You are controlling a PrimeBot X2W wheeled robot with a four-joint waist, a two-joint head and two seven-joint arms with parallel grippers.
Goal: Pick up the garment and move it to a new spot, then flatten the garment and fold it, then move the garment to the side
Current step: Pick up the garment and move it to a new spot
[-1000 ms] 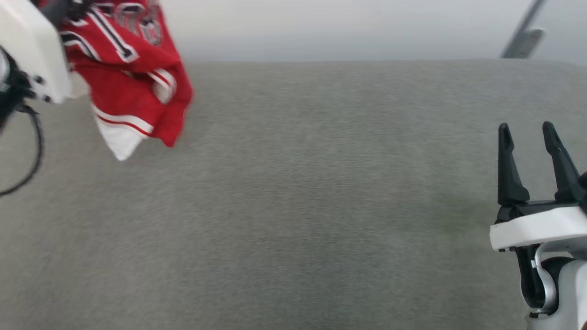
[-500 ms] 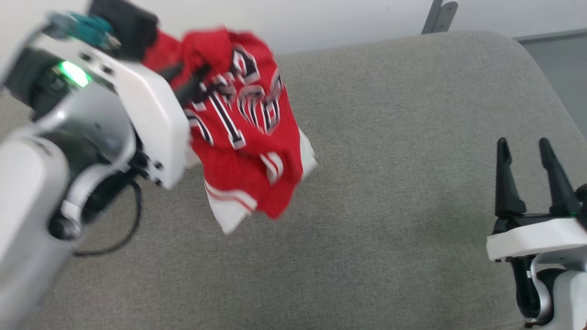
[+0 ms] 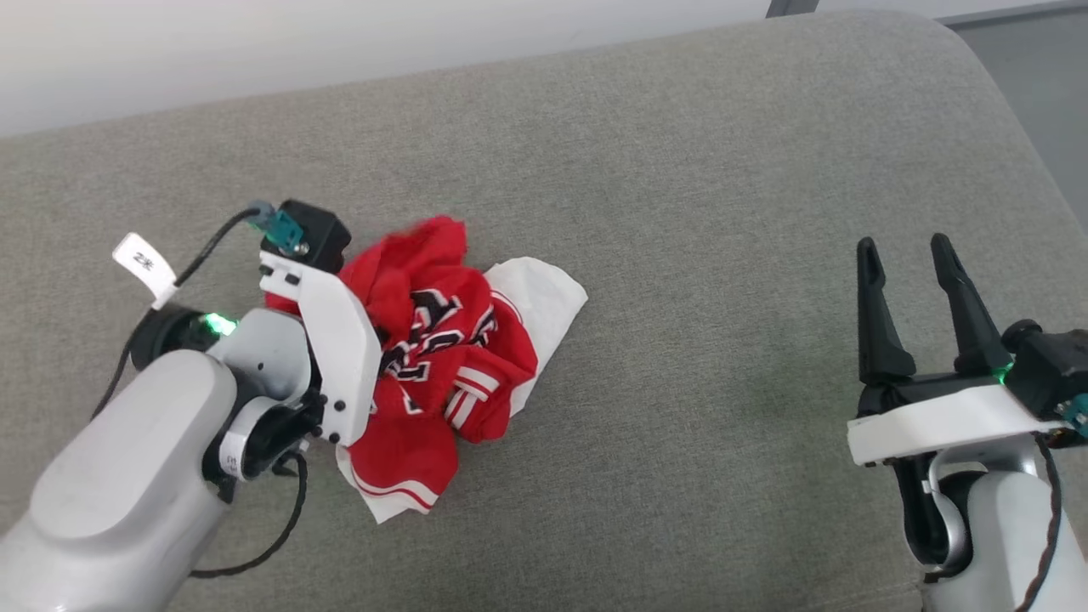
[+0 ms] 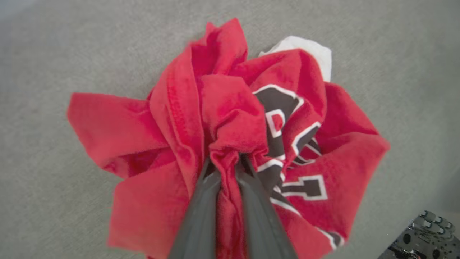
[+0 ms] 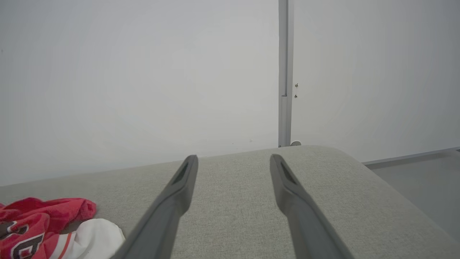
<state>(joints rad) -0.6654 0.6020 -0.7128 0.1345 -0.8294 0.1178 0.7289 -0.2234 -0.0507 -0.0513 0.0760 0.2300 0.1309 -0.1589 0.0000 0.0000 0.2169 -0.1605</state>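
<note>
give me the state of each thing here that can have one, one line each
garment: crumpled in a heap on the grey padded surface, one white sleeve spread out, not flattened or folded
left gripper: shut on a bunched red fold of the garment
right gripper: open, empty, well apart from the garment

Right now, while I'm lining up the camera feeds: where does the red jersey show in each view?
Head view: jersey crumpled left of centre on the grey cushion.
Left wrist view: jersey at centre, pinched by the left claw.
Right wrist view: jersey in the lower left corner.
Shared landmark: the grey cushion under it.
</note>
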